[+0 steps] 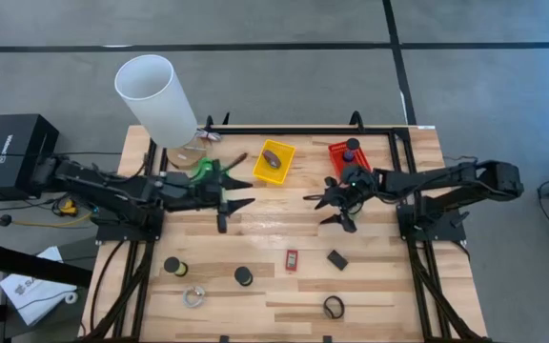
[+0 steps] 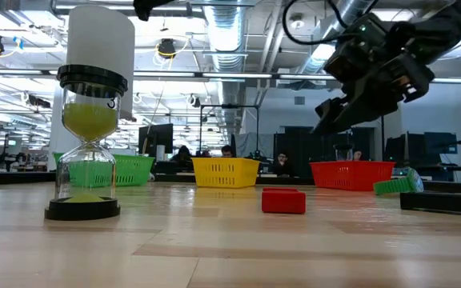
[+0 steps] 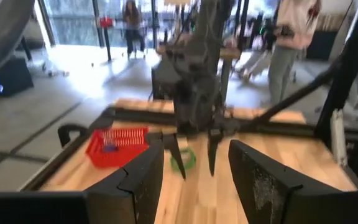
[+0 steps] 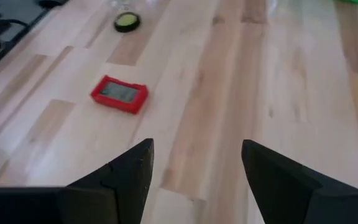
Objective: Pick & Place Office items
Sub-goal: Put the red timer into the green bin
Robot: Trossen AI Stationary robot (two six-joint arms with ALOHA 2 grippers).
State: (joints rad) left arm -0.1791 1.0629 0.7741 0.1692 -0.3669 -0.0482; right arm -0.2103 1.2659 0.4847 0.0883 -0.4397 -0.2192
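From above we see the left gripper [image 1: 239, 191] hanging over the middle of the table with its fingers spread and nothing between them; the green basket [image 1: 204, 169] sits just behind that arm. The right gripper [image 1: 336, 208] faces it from the other side, fingers also apart and empty, near the red basket [image 1: 342, 152]. The yellow basket [image 1: 274, 162] stands between the two, with a dark item inside. On the bare wood nearer the front edge lie the red rectangle [image 1: 292, 259], a dark clip [image 1: 337, 259], a black ring [image 1: 333, 307], a black-capped hourglass [image 1: 243, 276], a second hourglass with yellow-green sand [image 1: 174, 267] and a clear ring [image 1: 193, 297]. The white cylinder [image 1: 155, 98] stands at the back left corner.

At table height we find an hourglass [image 2: 87, 152] close to the lens with the red rectangle [image 2: 283, 201] lying flat beyond it, and the three baskets in a row behind.

Past the left wrist's fingers we see the right gripper [image 3: 196, 154] pointing down with its fingers parted above a green ring [image 3: 183, 160], beside the red basket [image 3: 117, 146].

The right wrist shows its own fingers [image 4: 129, 168] wide apart above bare wood, the red rectangle [image 4: 119, 94] well ahead of them.
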